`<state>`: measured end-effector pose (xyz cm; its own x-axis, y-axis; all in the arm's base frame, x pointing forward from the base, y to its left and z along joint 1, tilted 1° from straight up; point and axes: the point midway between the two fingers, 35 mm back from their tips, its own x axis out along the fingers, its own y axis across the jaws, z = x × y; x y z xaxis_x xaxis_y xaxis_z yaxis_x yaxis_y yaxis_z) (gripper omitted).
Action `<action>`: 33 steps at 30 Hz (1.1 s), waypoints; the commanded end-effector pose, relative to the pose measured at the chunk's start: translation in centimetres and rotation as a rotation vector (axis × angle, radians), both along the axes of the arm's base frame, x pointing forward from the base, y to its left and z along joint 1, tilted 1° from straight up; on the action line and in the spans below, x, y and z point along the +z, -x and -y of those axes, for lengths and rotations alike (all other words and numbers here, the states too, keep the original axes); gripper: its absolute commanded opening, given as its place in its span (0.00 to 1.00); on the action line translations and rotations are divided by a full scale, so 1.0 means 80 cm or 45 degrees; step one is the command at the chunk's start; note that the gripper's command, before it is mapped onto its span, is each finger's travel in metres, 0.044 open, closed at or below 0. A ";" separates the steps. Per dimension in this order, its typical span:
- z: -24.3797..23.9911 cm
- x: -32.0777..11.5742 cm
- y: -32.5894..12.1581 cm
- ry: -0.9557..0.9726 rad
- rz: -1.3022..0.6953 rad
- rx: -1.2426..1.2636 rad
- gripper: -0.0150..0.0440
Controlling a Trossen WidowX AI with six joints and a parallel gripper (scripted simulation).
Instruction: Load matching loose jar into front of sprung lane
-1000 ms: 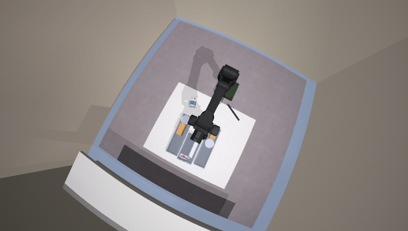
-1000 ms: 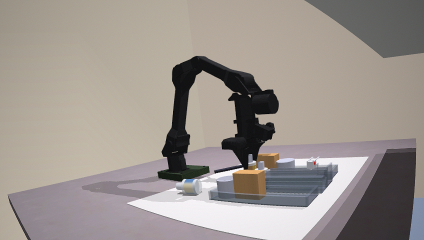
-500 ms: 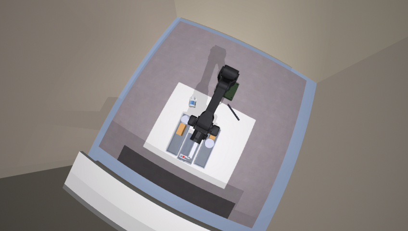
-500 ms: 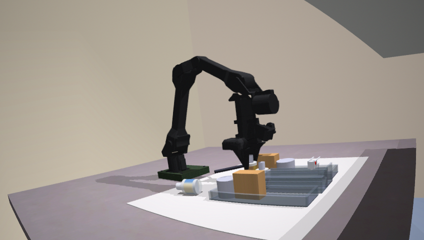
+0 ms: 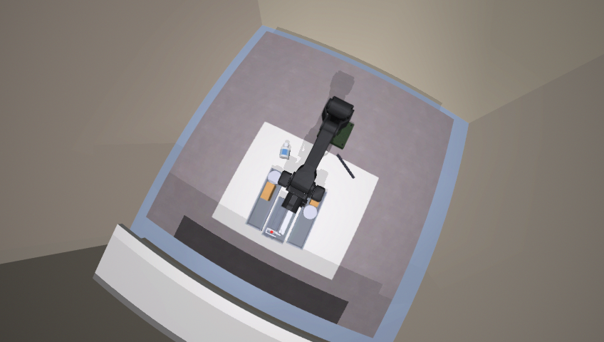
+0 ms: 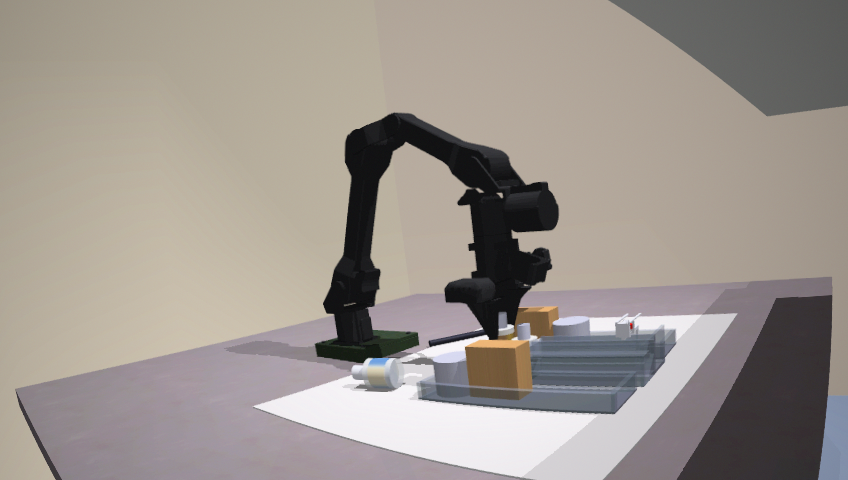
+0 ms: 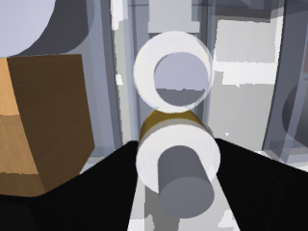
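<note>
Tabletop [image 5: 211, 105] [image 6: 148, 416] in dusty mauve-grey fills the middle of the room, with a white mat [image 5: 241, 186] [image 6: 386, 428] laid across part of it. Plain tan walls [image 5: 85, 105] [image 6: 178, 118] meet in corners beyond, and blue shows around the table in the top view. A long dark patch [image 5: 262, 271] [image 6: 755, 356] runs along the surface past one edge of the mat, and a paler band of shade crosses the mat itself.

The gripper [image 5: 292, 199] [image 6: 501, 334] [image 7: 175, 146] points down over the near end of the middle lane [image 5: 275, 238] [image 7: 208, 48], its fingers closed on the amber-banded jar [image 6: 507, 333] [image 7: 178, 140]. That jar is upright, directly in front of the old jar [image 6: 524, 333] [image 7: 144, 72], which stands in the lane; whether the held one touches the lane floor, I cannot tell.

Another jar, blue-labelled [image 5: 284, 151] [image 6: 379, 373], lies on its side on the mat, outside the lanes. A black rod [image 5: 345, 166] [image 6: 455, 338] lies on the opposite side of the arm, near the dark green base [image 5: 348, 137] [image 6: 407, 340], which sits on the tabletop.
</note>
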<state>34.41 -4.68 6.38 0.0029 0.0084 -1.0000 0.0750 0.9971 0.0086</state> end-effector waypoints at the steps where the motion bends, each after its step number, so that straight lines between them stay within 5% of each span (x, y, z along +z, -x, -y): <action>1: 0.000 -0.001 -0.006 0.000 0.027 -0.002 0.25; 33: 0.000 -0.013 -0.005 0.000 0.027 -0.002 0.25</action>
<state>34.36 -4.68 5.42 0.0057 0.0081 -1.0000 0.0751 0.9971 0.0085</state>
